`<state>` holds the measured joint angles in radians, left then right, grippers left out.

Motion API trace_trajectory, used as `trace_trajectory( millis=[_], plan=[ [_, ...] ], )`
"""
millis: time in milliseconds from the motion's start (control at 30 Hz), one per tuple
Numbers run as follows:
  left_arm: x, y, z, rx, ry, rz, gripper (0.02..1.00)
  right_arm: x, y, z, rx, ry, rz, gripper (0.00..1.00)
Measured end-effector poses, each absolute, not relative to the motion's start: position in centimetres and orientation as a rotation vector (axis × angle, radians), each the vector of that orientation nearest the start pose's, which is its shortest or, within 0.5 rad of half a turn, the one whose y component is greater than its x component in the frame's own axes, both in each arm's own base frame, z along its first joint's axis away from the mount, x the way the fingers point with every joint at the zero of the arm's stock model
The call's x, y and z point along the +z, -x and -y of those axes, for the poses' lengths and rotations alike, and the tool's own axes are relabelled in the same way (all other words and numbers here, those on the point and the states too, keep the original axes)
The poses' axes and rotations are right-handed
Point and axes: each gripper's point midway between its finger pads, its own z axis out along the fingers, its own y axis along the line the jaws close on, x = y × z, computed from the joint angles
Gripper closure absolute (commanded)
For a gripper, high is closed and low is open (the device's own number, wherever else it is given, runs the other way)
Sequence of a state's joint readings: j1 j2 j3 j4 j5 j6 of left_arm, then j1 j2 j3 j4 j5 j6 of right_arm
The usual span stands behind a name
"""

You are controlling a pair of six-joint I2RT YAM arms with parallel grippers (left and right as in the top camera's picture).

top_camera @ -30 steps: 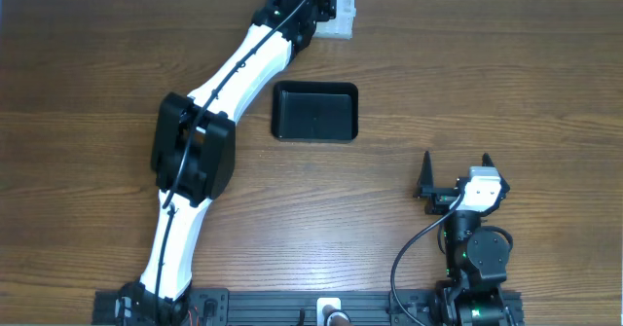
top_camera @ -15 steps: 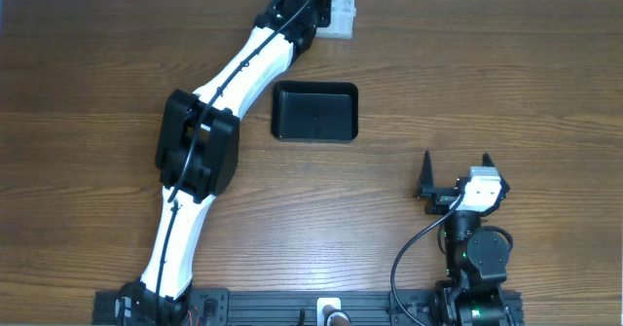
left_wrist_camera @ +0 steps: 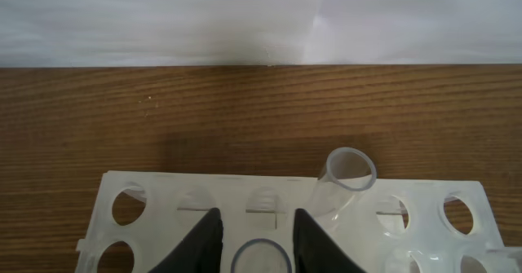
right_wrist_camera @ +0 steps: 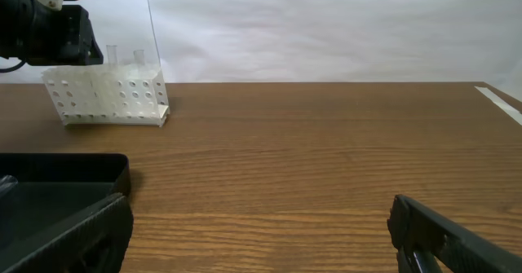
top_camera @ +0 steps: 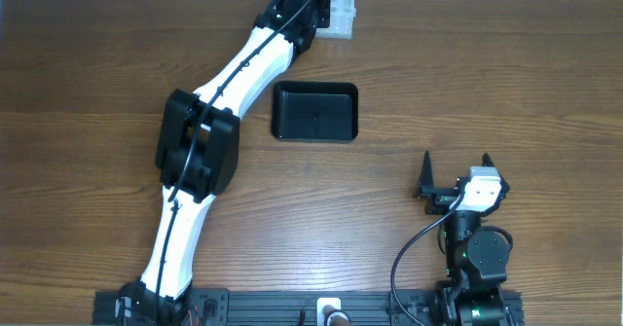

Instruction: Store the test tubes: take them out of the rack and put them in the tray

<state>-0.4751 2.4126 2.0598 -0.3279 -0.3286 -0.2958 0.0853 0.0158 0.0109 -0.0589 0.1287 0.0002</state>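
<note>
**Spotter:** Your left arm has pushed slightly farther out over the test tube rack point(top_camera: 343, 17) than a second ago. In the last half second it has not shifted. Your right arm has kept its place throughout.

**Operator:** Where is my left hand?

**Spotter:** Your left hand point(left_wrist_camera: 257, 224) hangs right over the rack, at the row on its near side. It is set narrow, one finger on each side of the rim of an upright test tube point(left_wrist_camera: 261, 257) that sits in its hole. A sliver of gap shows on one side of that tube, so you have no firm hold on it.

**Operator:** Any other tubes?

**Spotter:** You have a tilted test tube point(left_wrist_camera: 342, 183) in the next row of the rack, just beside the first. It leans with its open mouth up.

**Operator:** And the tray?

**Spotter:** Your black tray point(top_camera: 315, 112) lies on the table point(top_camera: 506, 63), near the rack on the side toward the arm bases, not touching it.

**Operator:** My right hand?

**Spotter:** Your right hand point(top_camera: 456, 170) is spread wide and holds nothing. It is low by the table, well apart from the rack and beyond the tray.
</note>
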Motion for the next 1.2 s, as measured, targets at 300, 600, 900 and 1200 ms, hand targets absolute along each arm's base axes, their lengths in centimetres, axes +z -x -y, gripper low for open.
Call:
trace_trajectory(
  millis=[300, 600, 900, 1200],
  plan=[
    [11.2, -60.4, 25.0, -0.067, -0.031, -2.212, 0.882, 16.1, -24.6, 0.1, -0.040, -0.029, -1.634, 0.007],
    [11.2, -60.4, 25.1, -0.071, -0.033, -2.213, 0.897, 16.1, -24.6, 0.1, -0.040, -0.029, -1.634, 0.009],
    [22.1, -60.5, 24.2, -0.118, -0.048, -2.050, 0.917, 16.1, -24.6, 0.1, -0.040, -0.029, -1.634, 0.007],
    [35.0, -53.1, 21.6, -0.218, 0.014, -2.039, 0.978, 16.1, -24.6, 0.1, -0.040, -0.029, -1.634, 0.007]
  ],
)
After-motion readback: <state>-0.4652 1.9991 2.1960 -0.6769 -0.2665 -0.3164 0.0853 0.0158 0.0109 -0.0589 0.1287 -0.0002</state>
